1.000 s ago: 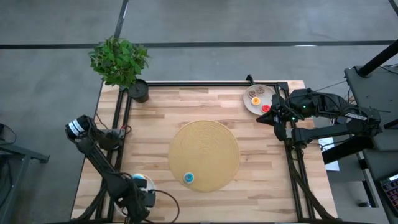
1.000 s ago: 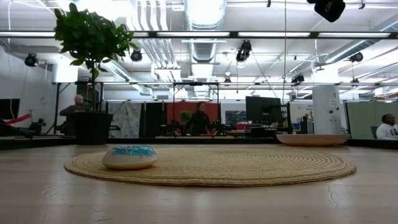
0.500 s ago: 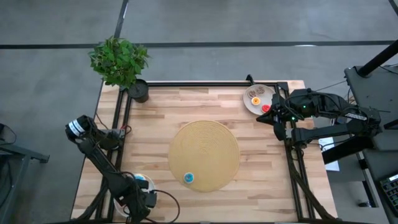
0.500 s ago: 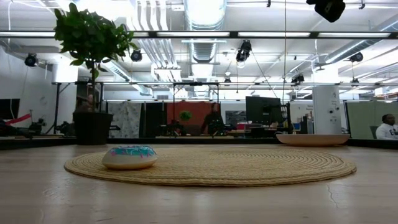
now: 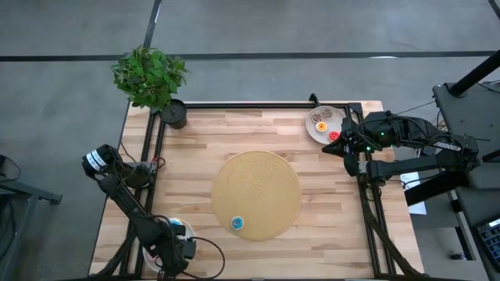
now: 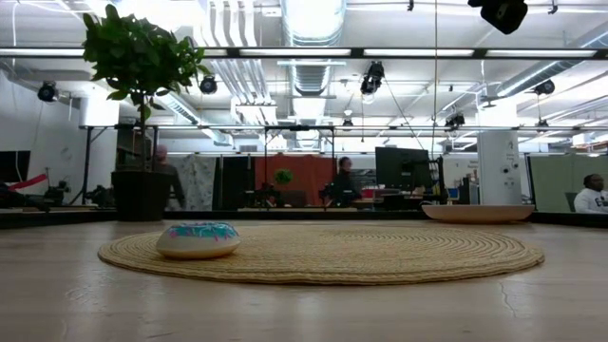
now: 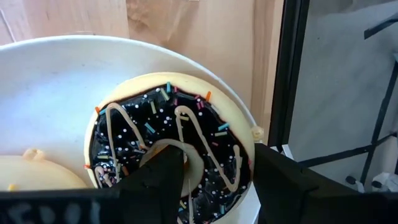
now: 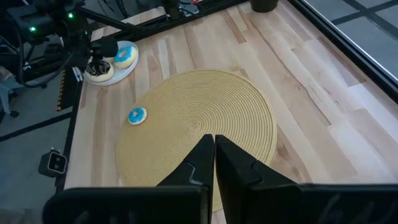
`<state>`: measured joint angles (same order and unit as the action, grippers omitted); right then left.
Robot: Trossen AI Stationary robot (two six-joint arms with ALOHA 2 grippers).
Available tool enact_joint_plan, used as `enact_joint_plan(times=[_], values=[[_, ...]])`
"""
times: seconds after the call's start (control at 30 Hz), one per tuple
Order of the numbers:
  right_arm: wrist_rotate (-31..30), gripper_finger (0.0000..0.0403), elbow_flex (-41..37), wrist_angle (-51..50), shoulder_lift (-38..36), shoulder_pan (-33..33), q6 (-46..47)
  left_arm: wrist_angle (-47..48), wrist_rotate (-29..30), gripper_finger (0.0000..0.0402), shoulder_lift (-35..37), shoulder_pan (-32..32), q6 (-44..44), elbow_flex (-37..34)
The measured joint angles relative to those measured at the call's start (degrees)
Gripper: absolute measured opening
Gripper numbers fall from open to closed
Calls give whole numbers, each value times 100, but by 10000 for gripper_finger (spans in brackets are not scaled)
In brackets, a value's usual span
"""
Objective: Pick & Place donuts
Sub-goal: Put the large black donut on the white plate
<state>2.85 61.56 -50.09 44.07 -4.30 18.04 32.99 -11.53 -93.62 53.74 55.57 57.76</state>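
Both arms are matte black, chunky jointed tubes. The left arm (image 5: pixel 125 199) has a white-and-blue band on its base joint at about 9 o'clock of the table; the right arm (image 5: pixel 406 144) has tiny green lights glowing and black cables trailing, and tapered, pointed black fingers (image 8: pixel 200 163).

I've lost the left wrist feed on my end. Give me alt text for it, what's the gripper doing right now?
The left gripper straddles one side of a chocolate-iced donut: one finger sits in the hole, the other outside the rim. The donut, with cream drizzle and coloured sprinkles, lies in a white plate at the table's edge, beside part of a cream donut.
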Motion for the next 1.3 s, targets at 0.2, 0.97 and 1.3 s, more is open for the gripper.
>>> enact_joint_plan(times=[0.2, 0.97, 1.3], values=[[0, 9, 0, 0, 0, 0, 0, 1, 2, 151, 0, -2, -2, 0], [0, 9, 0, 2, 0, -2, 0, -6, -155, 158, 0, -64, 70, -90], [0, 9, 0, 0, 0, -2, -2, -12, -466, 217, 0, -103, 19, -90]])
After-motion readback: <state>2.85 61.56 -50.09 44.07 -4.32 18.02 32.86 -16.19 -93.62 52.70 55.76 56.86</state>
